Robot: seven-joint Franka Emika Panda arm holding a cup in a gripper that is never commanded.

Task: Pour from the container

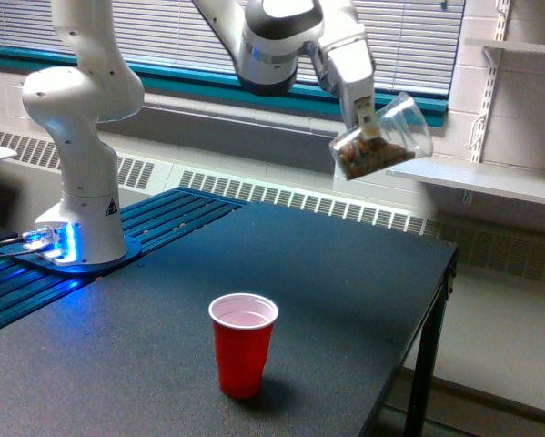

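The gripper [370, 130] is clenched on the clear cup [382, 137], high in the frame's upper right. The cup lies tilted, nearly on its side, its mouth pointing right and slightly up, with brown bits settled at its base. The red cup [243, 344] stands on the surface [345, 273], well below and left.

Colours of a white robot arm, a clear cup and a red cup on a dark table.

The arm [81, 118] was seen in glossy white, with a blue glow at its base [58, 244]. The clear cup [381, 137] showed brown bits through its wall. The red cup [243, 344] was pale inside. The table [327, 291] was speckled charcoal black, edged by blue ribbed slats [163, 214]. A teal band [208, 86] was seen under white blinds [181, 36].
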